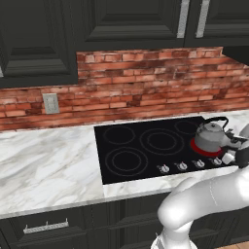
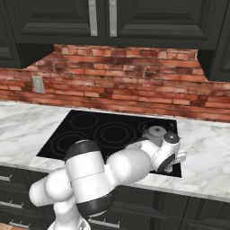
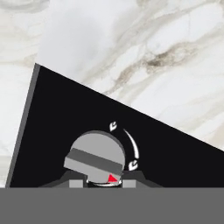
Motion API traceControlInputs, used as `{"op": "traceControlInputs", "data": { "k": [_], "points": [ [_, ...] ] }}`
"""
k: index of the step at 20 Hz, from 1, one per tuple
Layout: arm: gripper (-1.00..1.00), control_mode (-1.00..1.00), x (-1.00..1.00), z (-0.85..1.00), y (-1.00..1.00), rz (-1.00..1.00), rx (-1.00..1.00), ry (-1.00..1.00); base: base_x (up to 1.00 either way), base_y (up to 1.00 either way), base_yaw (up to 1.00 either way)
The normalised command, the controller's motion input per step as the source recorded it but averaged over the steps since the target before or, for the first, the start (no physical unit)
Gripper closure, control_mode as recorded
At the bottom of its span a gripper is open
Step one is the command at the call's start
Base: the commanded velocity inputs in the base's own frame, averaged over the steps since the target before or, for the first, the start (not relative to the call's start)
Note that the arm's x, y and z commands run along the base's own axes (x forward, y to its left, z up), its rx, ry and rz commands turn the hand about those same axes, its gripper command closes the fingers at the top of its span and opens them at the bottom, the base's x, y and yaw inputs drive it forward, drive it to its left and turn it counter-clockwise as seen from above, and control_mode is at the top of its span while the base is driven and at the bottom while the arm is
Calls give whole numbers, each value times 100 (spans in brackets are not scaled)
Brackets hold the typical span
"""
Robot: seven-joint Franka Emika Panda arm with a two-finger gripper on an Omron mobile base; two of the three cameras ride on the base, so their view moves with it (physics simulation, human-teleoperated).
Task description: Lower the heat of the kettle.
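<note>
STEP: knob not yet gripped, turning judged not begun | TOOL: gripper (image 3: 104,183) at lower centre of hand view, open above stove knob (image 3: 95,156) | KETTLE: kettle (image 1: 212,134) sat on glowing red burner (image 1: 196,146), right edge of left base view | NEXT: rotate knob toward smaller flame mark (image 3: 113,126)

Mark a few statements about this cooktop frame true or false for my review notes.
1. The kettle sits on a glowing red burner. True.
2. The kettle stands on the marble counter. False: it is on the black cooktop.
3. The gripper is at a grey knob. True, it is open above it.
4. The backsplash is white tile. False: it is red brick.
</note>
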Motion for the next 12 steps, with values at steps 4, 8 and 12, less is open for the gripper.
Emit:
{"op": "traceControlInputs", "data": {
  "k": [4, 8, 12],
  "points": [
    [100, -100, -30, 0, -36, -30, 0, 0, 0, 0, 0],
    [100, -100, -35, 0, -37, -30, 0, 0, 0, 0, 0],
    [100, -100, -36, 0, -36, -31, 0, 0, 0, 0, 0]
  ]
}}
